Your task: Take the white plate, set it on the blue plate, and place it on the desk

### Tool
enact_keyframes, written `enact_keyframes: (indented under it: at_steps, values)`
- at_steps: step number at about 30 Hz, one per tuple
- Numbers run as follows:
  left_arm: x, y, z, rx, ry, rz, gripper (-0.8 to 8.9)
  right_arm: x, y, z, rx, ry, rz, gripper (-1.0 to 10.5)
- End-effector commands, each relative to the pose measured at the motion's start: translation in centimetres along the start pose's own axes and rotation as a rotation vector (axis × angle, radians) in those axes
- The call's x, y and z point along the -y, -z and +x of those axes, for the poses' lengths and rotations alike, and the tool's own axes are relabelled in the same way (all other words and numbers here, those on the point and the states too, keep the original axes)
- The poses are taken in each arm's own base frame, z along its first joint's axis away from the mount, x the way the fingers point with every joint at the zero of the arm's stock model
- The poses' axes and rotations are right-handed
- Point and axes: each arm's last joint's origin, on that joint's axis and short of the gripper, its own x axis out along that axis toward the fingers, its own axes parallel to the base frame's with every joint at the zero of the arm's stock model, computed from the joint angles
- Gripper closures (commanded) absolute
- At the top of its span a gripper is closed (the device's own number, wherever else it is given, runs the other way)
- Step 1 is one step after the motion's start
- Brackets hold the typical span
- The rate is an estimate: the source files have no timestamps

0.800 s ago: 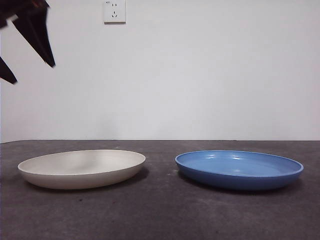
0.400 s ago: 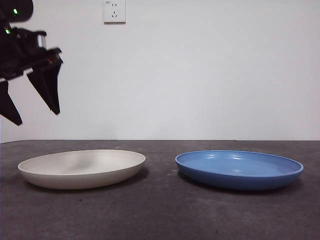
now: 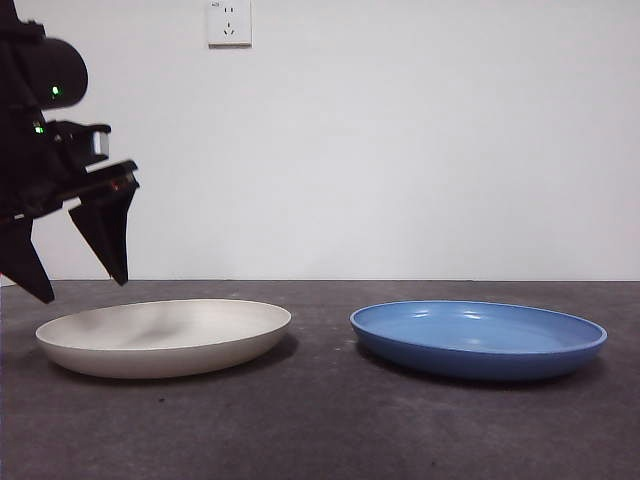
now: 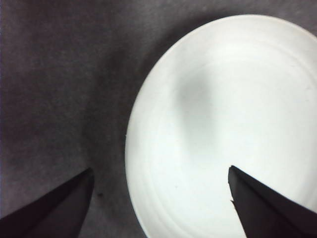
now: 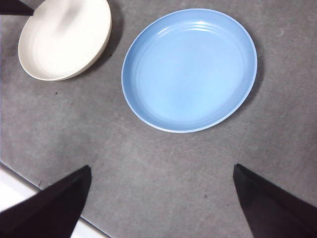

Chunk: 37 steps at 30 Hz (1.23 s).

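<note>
The white plate [image 3: 165,336] lies on the desk [image 3: 320,430] at the left, with the blue plate [image 3: 478,338] beside it on the right. My left gripper [image 3: 82,290] hangs open just above the white plate's left rim, one jaw over the desk and one over the plate's inside. In the left wrist view the white plate's left rim runs between the jaws of the left gripper [image 4: 161,173]. My right gripper [image 5: 161,168] is open high above the desk, looking down on the blue plate [image 5: 189,69] and the white plate [image 5: 64,37].
A white wall with a power socket [image 3: 229,22] stands behind the desk. The desk's edge [image 5: 29,191] shows in the right wrist view, near one of that gripper's jaws.
My left gripper has come down from the upper left corner and a little to the right, close over the white plate's left rim. Both plates have stayed put.
</note>
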Motion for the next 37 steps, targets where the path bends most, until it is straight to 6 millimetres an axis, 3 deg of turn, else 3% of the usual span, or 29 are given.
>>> enact_keyframes:
  at_steps: [1,10,14,19,28,37]
  values:
    - [-0.2,-0.6,0.9,0.001,-0.002,0.012,3.8,-0.2,-0.5,-0.3,0.021,-0.004,-0.007,4.9]
    - [-0.6,-0.6,2.5,-0.022,-0.002,0.007,3.81,-0.2,-0.5,-0.3,0.024,-0.004,-0.008,4.9]
    - [-0.7,-0.5,3.0,-0.033,-0.002,0.003,4.45,-0.2,-0.5,-0.3,0.024,-0.004,-0.008,4.9]
    - [-0.8,-0.4,3.6,-0.054,-0.002,-0.005,4.53,-0.2,-0.5,-0.3,0.024,-0.004,-0.009,4.9]
    - [-0.8,-0.3,3.6,-0.065,-0.002,-0.015,7.35,-0.2,-0.5,-0.3,0.025,-0.004,-0.009,4.9]
    - [-1.1,-0.2,3.6,-0.072,-0.092,-0.037,8.04,-0.2,-0.5,-0.3,0.025,-0.004,-0.009,4.9]
